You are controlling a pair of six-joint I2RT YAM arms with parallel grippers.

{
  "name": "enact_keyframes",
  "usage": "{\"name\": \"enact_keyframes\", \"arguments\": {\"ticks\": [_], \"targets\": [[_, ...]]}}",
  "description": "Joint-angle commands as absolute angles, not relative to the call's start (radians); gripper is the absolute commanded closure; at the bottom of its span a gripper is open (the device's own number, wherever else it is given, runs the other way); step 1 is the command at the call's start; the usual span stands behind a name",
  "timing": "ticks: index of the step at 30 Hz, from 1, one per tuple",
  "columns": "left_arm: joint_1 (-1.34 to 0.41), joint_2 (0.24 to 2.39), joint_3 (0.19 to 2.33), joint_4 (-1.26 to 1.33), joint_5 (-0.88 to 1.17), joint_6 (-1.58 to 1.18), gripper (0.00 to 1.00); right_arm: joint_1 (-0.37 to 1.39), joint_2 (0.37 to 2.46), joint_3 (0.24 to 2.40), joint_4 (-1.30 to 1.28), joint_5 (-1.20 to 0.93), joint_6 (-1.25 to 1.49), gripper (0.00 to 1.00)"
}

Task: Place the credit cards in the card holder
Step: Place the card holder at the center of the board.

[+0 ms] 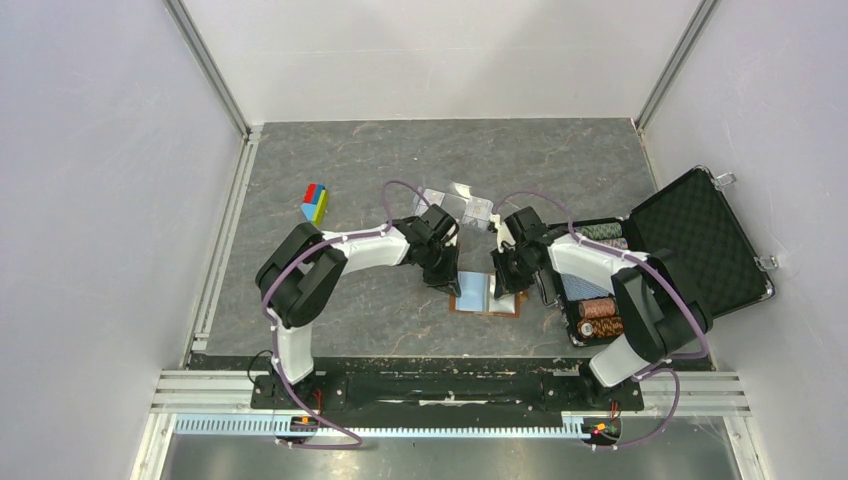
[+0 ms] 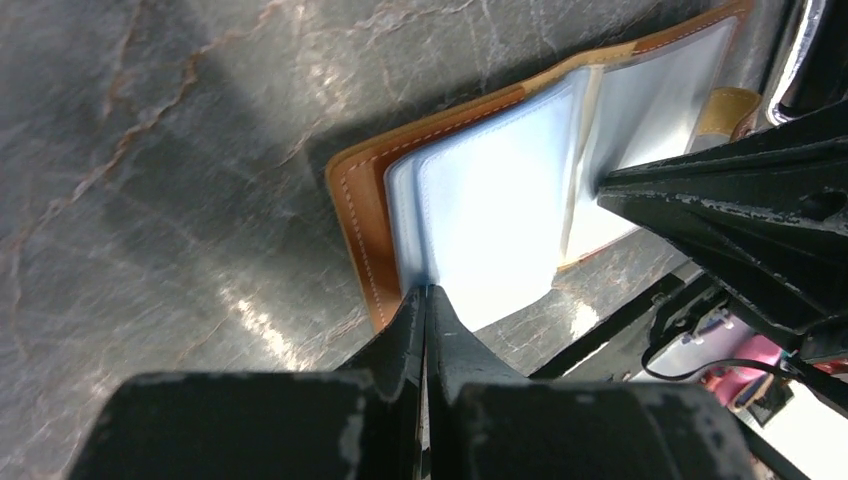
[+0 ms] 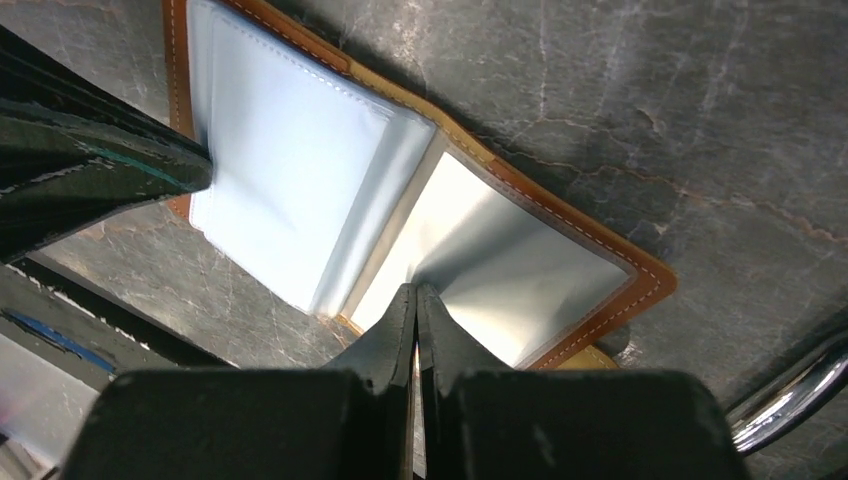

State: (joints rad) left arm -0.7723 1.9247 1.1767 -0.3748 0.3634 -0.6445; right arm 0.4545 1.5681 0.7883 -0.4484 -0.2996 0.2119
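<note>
**Grey marbled tabletop: open card holder between two clenched grippers**

Grey, veined, stone-patterned table surface [image 1: 350,160] is enclosed by plain white walls on three sides. A small brown leather folding card holder [image 1: 487,293] is found lying open and flat on this surface, centrally, just ahead of the arm bases and between the two grippers. Its pale blue clear plastic sleeves [image 2: 500,200] face upward, and the stitched leather cover shows as a border around them.

The left gripper [image 1: 449,282] is positioned at the left side of the card holder. Its fingers are pressed fully together, with the tips at the edge of the left-hand sleeve leaf. Whether any film is nipped between them cannot be determined.

The right gripper [image 1: 507,287] is positioned at the right side of the card holder. Its fingers are clenched with no gap. The right-hand sleeve shows only shadows and reflections by the tips, so whether that sleeve is grasped cannot be determined.

The two grippers are near one another but apart; each is seen at the margin of the other's wrist view.

Just behind the grippers a clear plastic tray [image 1: 455,203] lies on the table; its pale contents are too small to identify. A small block of red, blue, yellow and green [image 1: 316,203] stands well to the left. At the right edge a large black foam-lined case [image 1: 705,240] lies open, with stacks of round discs [image 1: 598,318] held in its base.
</note>
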Motion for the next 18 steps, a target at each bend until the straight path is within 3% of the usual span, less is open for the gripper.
{"name": "enact_keyframes", "arguments": {"ticks": [1,12,18], "targets": [[-0.770,1.886,1.100,-0.454,0.159,-0.685,0.98,0.493,1.708,0.794,-0.454,-0.206,0.096,1.00],[-0.759,1.795,1.042,-0.403,0.135,-0.734,0.98,0.570,1.792,0.870,-0.463,-0.270,0.008,1.00],[-0.761,1.701,1.008,-0.359,0.155,-0.744,0.91,0.570,1.778,0.901,-0.474,-0.294,-0.083,1.00]]}}
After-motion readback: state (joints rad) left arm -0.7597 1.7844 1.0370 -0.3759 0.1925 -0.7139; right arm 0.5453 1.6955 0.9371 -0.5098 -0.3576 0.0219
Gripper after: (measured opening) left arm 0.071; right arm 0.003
